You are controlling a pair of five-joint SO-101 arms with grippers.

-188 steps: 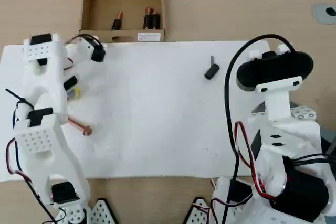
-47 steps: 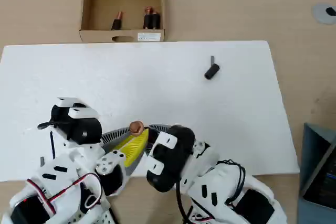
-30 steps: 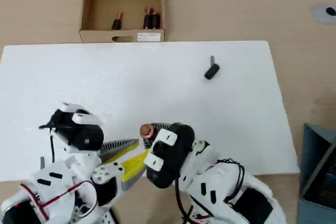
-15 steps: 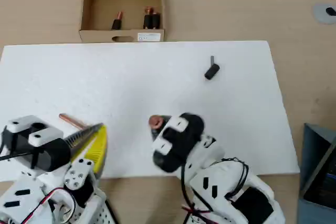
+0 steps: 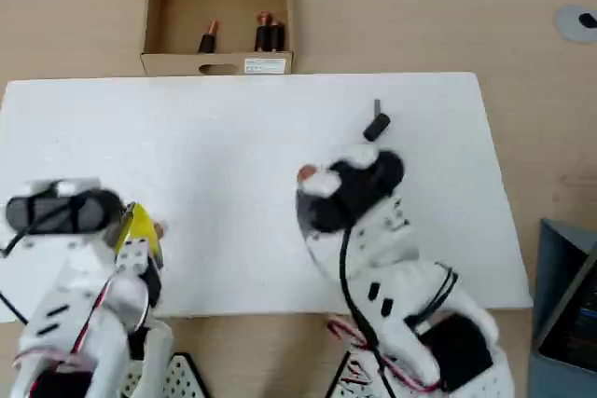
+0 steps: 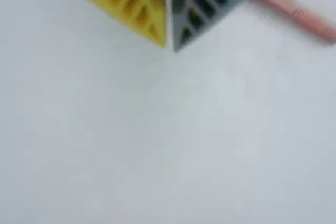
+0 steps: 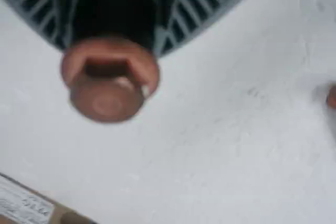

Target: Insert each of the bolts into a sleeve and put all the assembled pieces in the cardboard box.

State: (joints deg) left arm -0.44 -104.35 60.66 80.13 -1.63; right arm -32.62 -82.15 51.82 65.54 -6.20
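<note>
1. Delivery to the cardboard box (image 5: pixel 150 16) looks like the step in hand. The right tool (image 7: pixel 111 40) is clenched on a black sleeve (image 7: pixel 115 3) with a copper bolt (image 7: pixel 109 85) seated in it, head showing. It holds the piece above the white mat (image 5: pixel 233 137), near the middle and well short of the box.
2. Three finished pieces (image 5: pixel 269 34) already lie inside the box, which sits at the far side of the tabletop (image 5: pixel 420 34).
3. The left tool (image 6: pixel 169 38) is clenched on nothing, its yellow and grey fingers pressed together. A loose bolt (image 6: pixel 294 11) lies on the mat just beside it.
4. A free sleeve (image 5: pixel 376 126) lies on the mat near the right arm, well apart from the loose bolt.
5. Judging from this layout, the next move calls for the right arm to bring its piece over the box opening and let go. The loose bolt and free sleeve are not yet joined, so the left tool would need to open and take that bolt by its shaft.
</note>
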